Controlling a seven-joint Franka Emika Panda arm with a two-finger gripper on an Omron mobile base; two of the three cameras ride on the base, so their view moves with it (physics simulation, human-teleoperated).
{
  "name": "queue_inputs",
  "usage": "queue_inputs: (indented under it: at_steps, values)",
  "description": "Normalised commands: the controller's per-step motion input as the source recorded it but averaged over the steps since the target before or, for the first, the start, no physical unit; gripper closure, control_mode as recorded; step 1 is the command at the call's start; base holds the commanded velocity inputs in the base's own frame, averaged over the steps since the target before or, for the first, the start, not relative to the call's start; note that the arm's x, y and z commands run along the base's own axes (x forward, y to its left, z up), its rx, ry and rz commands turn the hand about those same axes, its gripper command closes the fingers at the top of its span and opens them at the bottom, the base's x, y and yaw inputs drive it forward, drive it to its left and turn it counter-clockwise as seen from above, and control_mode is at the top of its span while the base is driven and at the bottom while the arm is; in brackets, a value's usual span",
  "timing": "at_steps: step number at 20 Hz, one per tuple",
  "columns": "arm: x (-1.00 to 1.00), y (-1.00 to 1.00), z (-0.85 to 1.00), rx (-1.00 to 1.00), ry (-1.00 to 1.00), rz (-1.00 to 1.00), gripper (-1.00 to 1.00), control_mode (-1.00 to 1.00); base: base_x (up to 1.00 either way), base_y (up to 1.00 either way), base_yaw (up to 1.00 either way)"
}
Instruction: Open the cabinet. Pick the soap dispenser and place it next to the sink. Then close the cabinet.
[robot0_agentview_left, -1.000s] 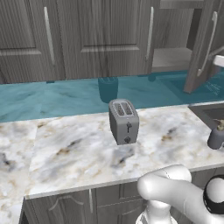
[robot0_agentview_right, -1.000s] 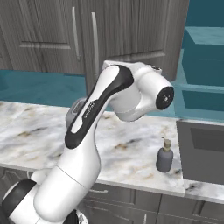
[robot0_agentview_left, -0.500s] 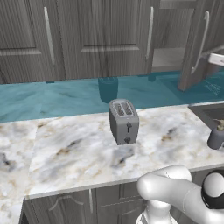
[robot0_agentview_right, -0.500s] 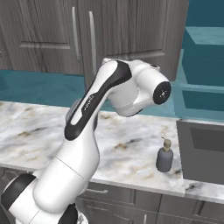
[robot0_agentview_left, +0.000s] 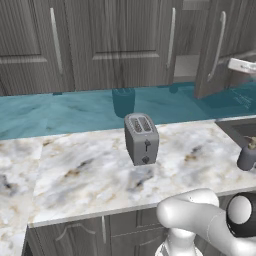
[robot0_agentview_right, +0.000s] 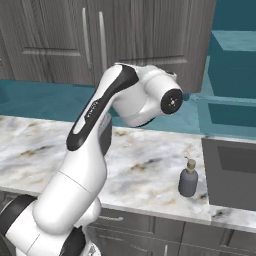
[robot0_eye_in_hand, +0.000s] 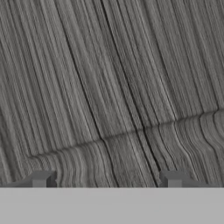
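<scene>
The cabinet (robot0_agentview_left: 120, 45) hangs above the counter. Its right door (robot0_agentview_left: 227, 50) stands ajar, swung out from the opening, with its silver bar handle (robot0_agentview_left: 217, 45) facing the room. My gripper (robot0_eye_in_hand: 107, 180) is open, its fingertips (robot0_eye_in_hand: 41, 178) wide apart with nothing between them, pressed close to the door's dark wood-grain face (robot0_eye_in_hand: 113, 87). My white hand (robot0_agentview_left: 242, 64) pokes in at the right, beside that door. The soap dispenser (robot0_agentview_right: 188, 180) stands upright on the marble counter, just left of the dark sink (robot0_agentview_right: 232, 172), and appears again as a soap dispenser (robot0_agentview_left: 246, 157) at the far right.
A grey two-slot toaster (robot0_agentview_left: 141, 137) stands mid-counter. A teal backsplash (robot0_agentview_left: 75, 110) runs behind the marble worktop (robot0_agentview_left: 90, 175). My arm (robot0_agentview_right: 100, 125) rises in front of the cabinet doors. Base unit fronts (robot0_agentview_left: 100, 235) sit below the counter edge.
The right cabinet door has swung leftward toward the opening, narrowing the gap. My hand has followed it left, and the arm's wrist has moved to the left. The soap dispenser has not moved.
</scene>
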Motion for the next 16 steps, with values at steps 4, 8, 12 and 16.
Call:
queue_inputs:
  at_steps: [4,8,12,16]
  values:
    - [0.44,0.36,0.0,0.0,0.0,-0.06,-1.0,-1.0,0.0,0.0,0.0]
    - [0.46,0.35,0.01,0.0,0.0,-0.06,-1.0,-1.0,0.0,0.0,0.0]
    - [0.5,0.37,0.02,0.0,0.0,-0.07,-1.0,-1.0,0.0,0.0,0.0]
    - [0.56,0.36,0.01,0.0,0.0,-0.08,-1.0,-1.0,0.0,0.0,0.0]
